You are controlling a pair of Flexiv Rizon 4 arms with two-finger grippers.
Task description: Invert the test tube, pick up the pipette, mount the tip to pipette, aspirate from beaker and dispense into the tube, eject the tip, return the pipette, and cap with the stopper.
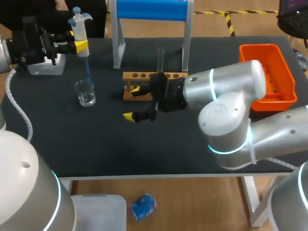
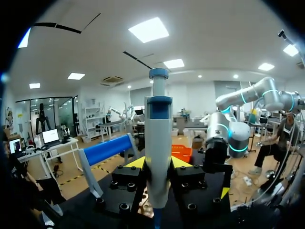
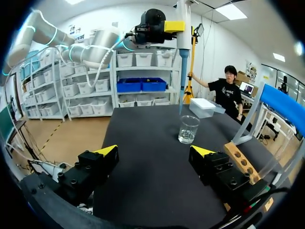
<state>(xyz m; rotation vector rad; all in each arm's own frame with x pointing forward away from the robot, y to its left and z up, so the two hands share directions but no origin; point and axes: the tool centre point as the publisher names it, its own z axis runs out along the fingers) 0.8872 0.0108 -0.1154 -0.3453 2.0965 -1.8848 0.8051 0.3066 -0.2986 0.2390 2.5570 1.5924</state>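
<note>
My left gripper [image 1: 79,46] is shut on the white-and-blue pipette [image 1: 78,26], holding it upright at the table's far left. The pipette's long thin tip [image 1: 87,72] points down into the mouth of the glass beaker [image 1: 85,93]; how deep it goes I cannot tell. In the left wrist view the pipette [image 2: 158,138] stands between the yellow fingertips [image 2: 137,163]. My right gripper [image 1: 133,103] hangs wide open over the mat in front of the wooden tube rack [image 1: 144,77]. From the right wrist, the open gripper [image 3: 155,151] faces the beaker [image 3: 188,129], with the pipette [image 3: 183,33] above it.
An orange tray [image 1: 274,53] sits at the far right. A blue-topped metal stand [image 1: 151,10] rises behind the rack. A white box [image 1: 45,67] lies at the far left corner. A thin dark upright piece [image 1: 160,60] stands at the rack.
</note>
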